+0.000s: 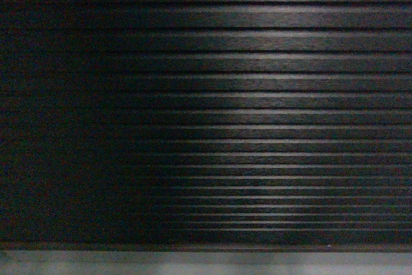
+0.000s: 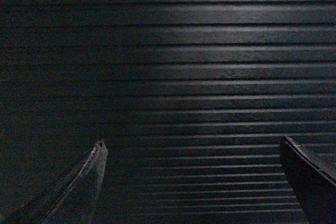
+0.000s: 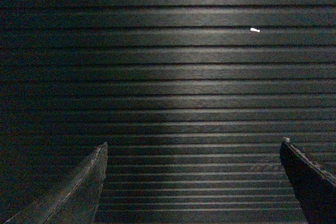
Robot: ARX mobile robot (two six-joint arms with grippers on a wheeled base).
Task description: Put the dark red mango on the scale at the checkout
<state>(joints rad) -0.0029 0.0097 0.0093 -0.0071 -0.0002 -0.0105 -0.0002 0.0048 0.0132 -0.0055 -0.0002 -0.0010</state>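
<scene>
My left hand (image 2: 191,145) hangs with its two fingers spread wide and nothing between them, and my right hand (image 3: 191,148) sits the same way: two dark fingers apart, gripping nothing. I read that as a ready posture, both hands free because there is nothing within reach to close on. Past the fingertips, each wrist view fills with one dark ribbed surface (image 2: 199,66), horizontal slats running edge to edge, and both hands point straight at it from some way off, not touching it. In the right wrist view a single small bright fleck (image 3: 254,30) sits on a slat above the fingers; I cannot tell what it is. The head view shows the same ribbed surface (image 1: 257,94), with one pale strip (image 1: 206,263) running along below it, possibly floor or a ledge, too dim to settle. Neither hand shows in the head view. Counting up: two hands, four fingers, one slatted surface, one fleck, one pale strip. The dark red mango is in none of the three views, nor is the scale, so I cannot say where either lies relative to the ribbed surface, or whether the mango already rests on the scale.
</scene>
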